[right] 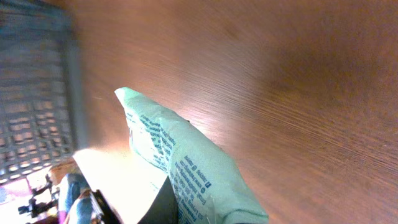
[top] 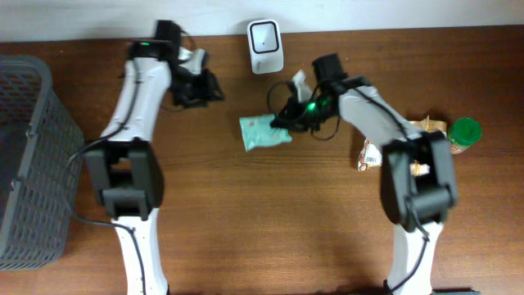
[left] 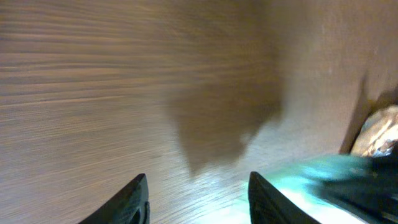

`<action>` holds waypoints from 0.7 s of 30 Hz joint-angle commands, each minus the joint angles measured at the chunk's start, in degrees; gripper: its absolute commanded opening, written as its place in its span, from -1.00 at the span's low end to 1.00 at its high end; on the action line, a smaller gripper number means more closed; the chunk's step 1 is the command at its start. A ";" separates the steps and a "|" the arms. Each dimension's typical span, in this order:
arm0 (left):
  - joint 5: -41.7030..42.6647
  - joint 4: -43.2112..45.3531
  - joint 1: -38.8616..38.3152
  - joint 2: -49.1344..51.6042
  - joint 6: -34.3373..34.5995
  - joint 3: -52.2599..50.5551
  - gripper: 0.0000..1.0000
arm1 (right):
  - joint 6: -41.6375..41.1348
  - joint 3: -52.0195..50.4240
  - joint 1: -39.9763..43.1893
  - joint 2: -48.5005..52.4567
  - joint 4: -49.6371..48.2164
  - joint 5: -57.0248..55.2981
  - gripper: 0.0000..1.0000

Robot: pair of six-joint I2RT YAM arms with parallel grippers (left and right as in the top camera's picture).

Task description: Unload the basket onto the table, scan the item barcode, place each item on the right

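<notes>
Well, green packet (top: pixel 262 133) in right end effector (top: pixel 286 124) grip.

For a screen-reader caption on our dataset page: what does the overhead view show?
The right claw grips a pale green packet near a white scanner at the wooden table's back edge. The left claw is open and empty; a grey basket stands at the left edge.

A green packet (right: pixel 186 162) with dark print juts forward from the closed gripper (right: pixel 180 214). Wooden tabletop (right: pixel 280 74) spreads beyond it, and a blurred grey basket (right: pixel 37 93) sits ahead-left.
</notes>
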State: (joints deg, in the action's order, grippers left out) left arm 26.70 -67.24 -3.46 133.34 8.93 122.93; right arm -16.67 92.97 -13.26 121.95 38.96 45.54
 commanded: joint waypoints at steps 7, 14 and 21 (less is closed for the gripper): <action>-16.33 -5.62 12.09 -2.21 -0.90 1.05 0.99 | -1.86 0.48 11.10 -29.88 2.84 11.13 -0.92; -22.05 -5.46 12.87 -2.21 -0.85 1.03 0.98 | -2.62 0.46 8.87 -33.75 2.34 -2.21 -0.92; -22.05 -5.49 12.87 -2.21 -0.85 1.03 0.98 | 18.97 0.46 -10.40 -18.21 -20.83 -60.15 -0.92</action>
State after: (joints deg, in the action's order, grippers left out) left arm 6.37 -72.58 8.91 132.64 8.12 123.13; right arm -7.51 92.95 -20.80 97.60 24.60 5.26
